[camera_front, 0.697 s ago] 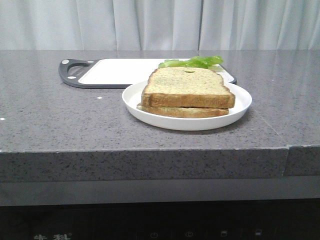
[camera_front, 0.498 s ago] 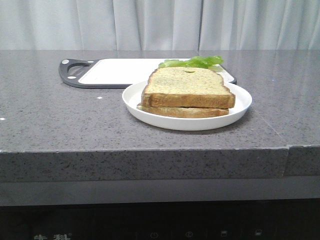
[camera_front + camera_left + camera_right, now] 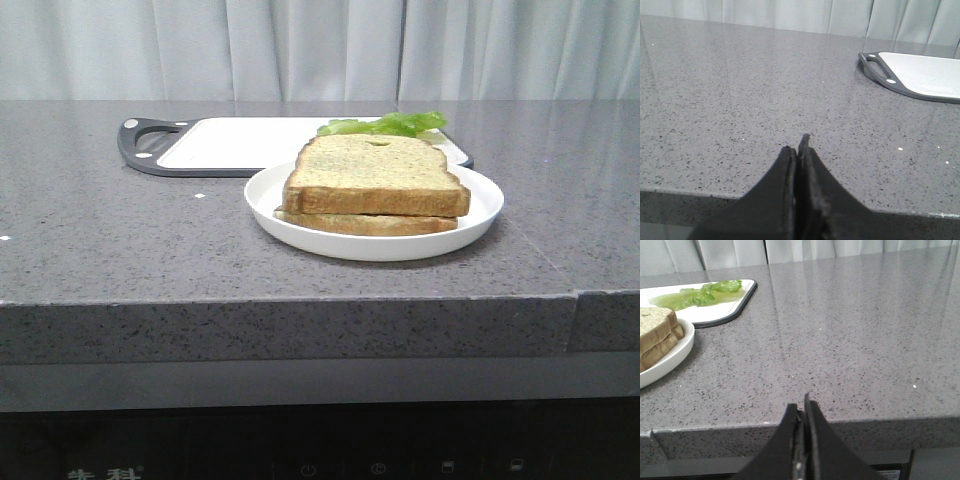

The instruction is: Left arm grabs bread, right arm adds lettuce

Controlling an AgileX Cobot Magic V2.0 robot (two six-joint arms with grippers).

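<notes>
- Left gripper (image 3: pixel 799 150): fingers pressed together, holding nothing, over bare counter (image 3: pixel 740 90); cutting board (image 3: pixel 920 75) far ahead.
- Right gripper (image 3: pixel 802 412): closed, empty, at the counter's edge.
- Bread (image 3: pixel 375 175) tops a thinner slice (image 3: pixel 365 223) on the plate (image 3: pixel 480 215), well away from both grippers.
- Lettuce (image 3: pixel 385 125) lies on the board, beyond the plate.

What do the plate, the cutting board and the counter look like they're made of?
The plate: likely glazed ceramic or melamine, smooth, white and slightly glossy. The cutting board: probably plastic, a matte white face with a dark grey rim and handle. The counter: speckled grey stone or quartz composite, polished enough to reflect the curtains.
</notes>
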